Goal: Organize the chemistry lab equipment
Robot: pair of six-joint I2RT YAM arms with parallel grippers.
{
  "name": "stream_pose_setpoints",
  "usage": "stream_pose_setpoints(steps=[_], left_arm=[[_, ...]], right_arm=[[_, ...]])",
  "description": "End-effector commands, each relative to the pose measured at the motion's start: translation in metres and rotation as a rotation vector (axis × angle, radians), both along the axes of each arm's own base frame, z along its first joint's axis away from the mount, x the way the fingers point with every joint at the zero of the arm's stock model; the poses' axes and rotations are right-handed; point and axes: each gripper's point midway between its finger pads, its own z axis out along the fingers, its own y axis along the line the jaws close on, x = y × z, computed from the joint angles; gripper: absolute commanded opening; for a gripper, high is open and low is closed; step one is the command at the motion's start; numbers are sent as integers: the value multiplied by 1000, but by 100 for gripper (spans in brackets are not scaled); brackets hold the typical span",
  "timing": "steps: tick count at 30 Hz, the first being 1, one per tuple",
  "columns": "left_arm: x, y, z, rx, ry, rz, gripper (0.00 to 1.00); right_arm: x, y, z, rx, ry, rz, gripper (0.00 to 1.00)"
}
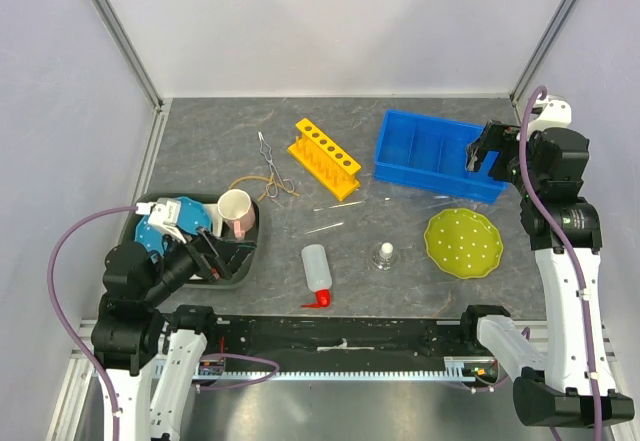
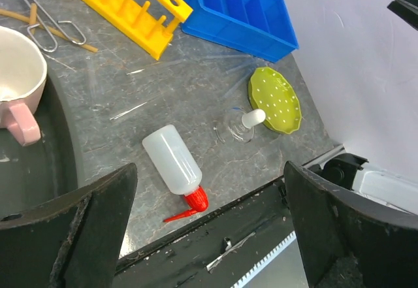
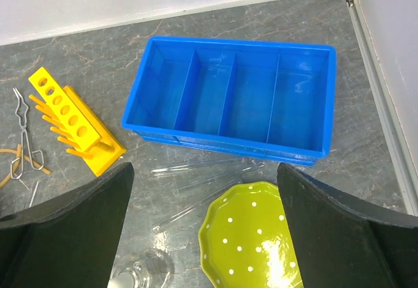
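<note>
Left gripper (image 1: 210, 251) hovers over the dark grey tray (image 1: 243, 273) at the front left, jaws spread wide, nothing between them; right gripper (image 1: 484, 149) hangs over the right end of the blue plastic divided bin (image 1: 430, 151), jaws equally wide, holding nothing.

Tray holds the cream mug with pink handle (image 1: 236, 208) and a blue dotted plate (image 1: 155, 231).

On the grey stone-patterned table (image 1: 200, 141): small white squeeze bottle with red nozzle (image 1: 316, 266) lies on its side near the front edge, nozzle towards the arms; tiny clear glass flask (image 1: 384, 256) stands upright just right of it, between bottle and green dotted plate (image 1: 463, 242); thin clear rods (image 1: 325, 227) lie loose between bottle, bin and yellow holed rack (image 1: 324, 158); rack sits just left of the bin, at an angle; metal scissor-like tongs (image 1: 268, 161) lie left of the rack, handle end crossing the tan rubber loop (image 1: 250, 183).
</note>
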Motion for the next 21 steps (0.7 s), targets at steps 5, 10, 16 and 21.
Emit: stream_pose_setpoints(steps=[5, 10, 16, 21], left_arm=[[-23, -19, 20, -27, -33, -159, 100], [-15, -23, 20, -64, 10, -172, 100], [-2, -30, 16, -79, 45, -221, 100], [1, -35, -8, -73, 127, -275, 100]], right_arm=[[-6, 6, 12, 7, -19, 26, 98], [-33, 69, 6, -107, -89, 520, 98], [-73, 112, -15, -133, -70, 925, 98], [-69, 114, -35, -127, -55, 962, 98]])
